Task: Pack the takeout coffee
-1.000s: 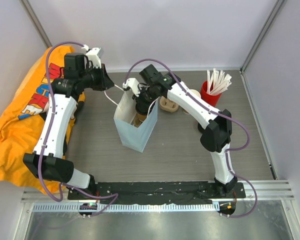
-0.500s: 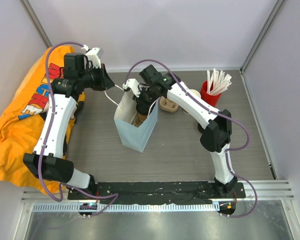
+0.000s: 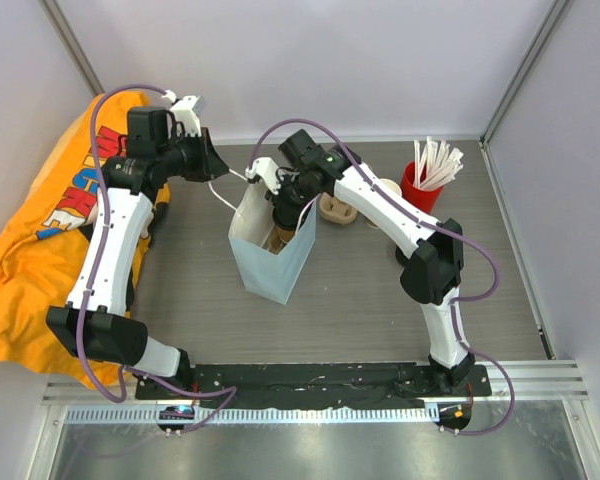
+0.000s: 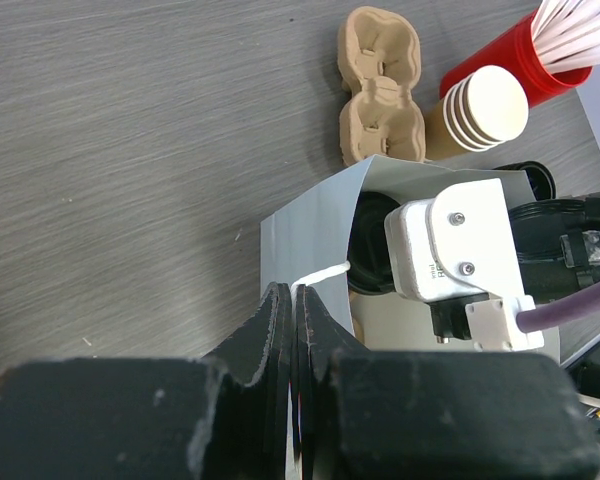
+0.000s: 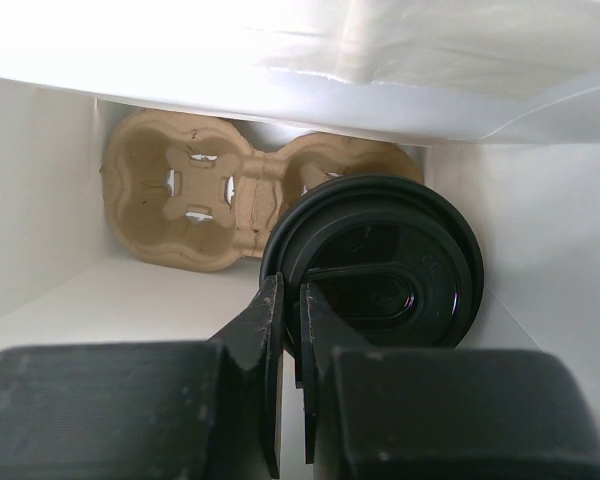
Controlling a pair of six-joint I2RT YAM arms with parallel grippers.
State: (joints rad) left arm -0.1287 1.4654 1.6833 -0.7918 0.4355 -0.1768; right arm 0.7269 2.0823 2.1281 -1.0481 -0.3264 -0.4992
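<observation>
The coffee (image 5: 380,265) is seen inside the white bag (image 3: 270,262), over the right hole of a paper tray (image 5: 175,195) on the bag's floor. Its black lid and brown cup body are shown. The lid's rim is pinched at 9 o'clock by the right claw (image 5: 292,292), which is closed on it. The bag's thin handle (image 4: 322,273) is pinched tight by the left claw (image 4: 293,297), at 10 o'clock from the bag. A second tray (image 4: 380,90) and stacked cups (image 4: 485,105) are seen on the table (image 3: 360,300) at 2 o'clock from the bag.
</observation>
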